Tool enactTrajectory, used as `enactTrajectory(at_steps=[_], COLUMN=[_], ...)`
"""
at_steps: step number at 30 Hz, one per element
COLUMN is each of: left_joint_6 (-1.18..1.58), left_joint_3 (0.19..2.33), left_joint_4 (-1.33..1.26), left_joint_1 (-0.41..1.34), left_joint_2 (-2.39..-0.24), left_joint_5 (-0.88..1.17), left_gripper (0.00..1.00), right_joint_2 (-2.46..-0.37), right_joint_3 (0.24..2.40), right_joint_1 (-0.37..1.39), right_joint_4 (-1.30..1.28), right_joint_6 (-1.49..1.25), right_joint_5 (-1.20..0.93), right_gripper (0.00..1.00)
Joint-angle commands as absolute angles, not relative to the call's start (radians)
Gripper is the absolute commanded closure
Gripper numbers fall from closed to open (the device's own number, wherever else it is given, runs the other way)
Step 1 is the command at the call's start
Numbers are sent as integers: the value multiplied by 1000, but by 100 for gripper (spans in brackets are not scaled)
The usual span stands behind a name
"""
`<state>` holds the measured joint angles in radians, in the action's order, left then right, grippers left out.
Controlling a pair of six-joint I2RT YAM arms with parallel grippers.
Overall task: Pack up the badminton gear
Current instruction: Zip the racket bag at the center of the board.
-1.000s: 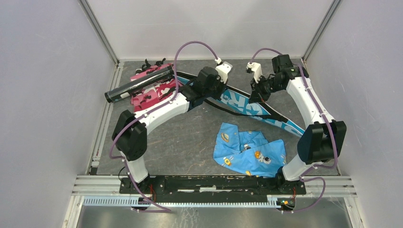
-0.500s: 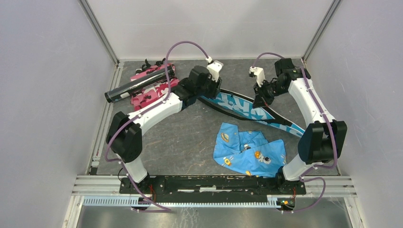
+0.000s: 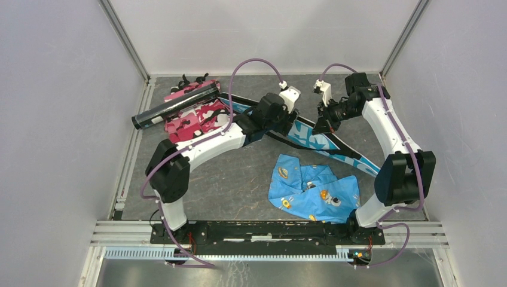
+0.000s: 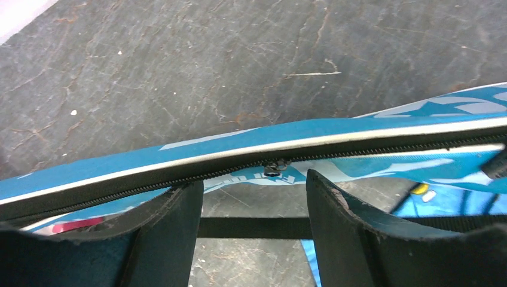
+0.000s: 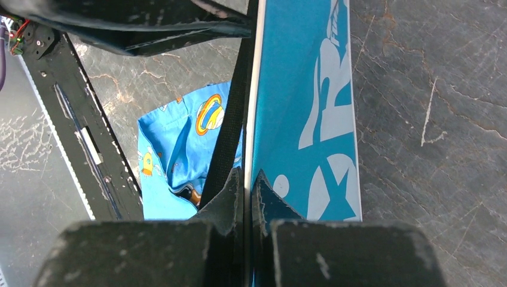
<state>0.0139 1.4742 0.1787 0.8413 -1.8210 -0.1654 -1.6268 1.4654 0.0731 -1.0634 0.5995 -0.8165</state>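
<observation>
The blue "SPORT" cover [image 3: 318, 144] runs slantwise across the middle of the mat, stood up on its edge. In the left wrist view its zipped edge [image 4: 179, 179] passes just beyond my fingertips, with the zip pull [image 4: 274, 168] opposite the gap. My left gripper [image 3: 292, 121] [image 4: 254, 190] is open and holds nothing. A black strap [image 4: 254, 228] lies below the gap. My right gripper [image 3: 326, 124] [image 5: 247, 179] is shut on the cover's white-piped edge [image 5: 257, 89]. The black tube [image 3: 173, 106] lies at the back left.
The pink camouflage bag [image 3: 192, 116] lies under the tube. A blue cartoon-print cloth [image 3: 314, 192] [image 5: 176, 149] is crumpled at front right, near the cover's lower end. Grey walls close in the mat on three sides; the arms' base rail [image 3: 263, 230] runs along the front.
My left gripper has opened from shut, and has swung left and back right along the cover. The cover's far end is about where it was. The right gripper keeps its hold.
</observation>
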Motion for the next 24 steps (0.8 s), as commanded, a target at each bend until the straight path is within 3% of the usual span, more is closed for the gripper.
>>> enactTrajectory(at_steps=[1, 19, 24], left_joint_6=[-61, -99, -125], left_joint_3=[1563, 1656, 1663], left_joint_4=[138, 165, 163], left_joint_1=[841, 841, 841], left_joint_2=[-1858, -1949, -1954], left_joint_5=[-268, -236, -234], left_gripper=[31, 65, 79], right_joint_2=[-1636, -1672, -1678], right_joint_3=[1485, 1492, 1491], right_joint_1=[74, 75, 74], right_joint_4=[-1045, -1071, -1075], right_joint_6=[625, 665, 669], right_joint_5=[-941, -956, -948], right_gripper=[100, 100, 100])
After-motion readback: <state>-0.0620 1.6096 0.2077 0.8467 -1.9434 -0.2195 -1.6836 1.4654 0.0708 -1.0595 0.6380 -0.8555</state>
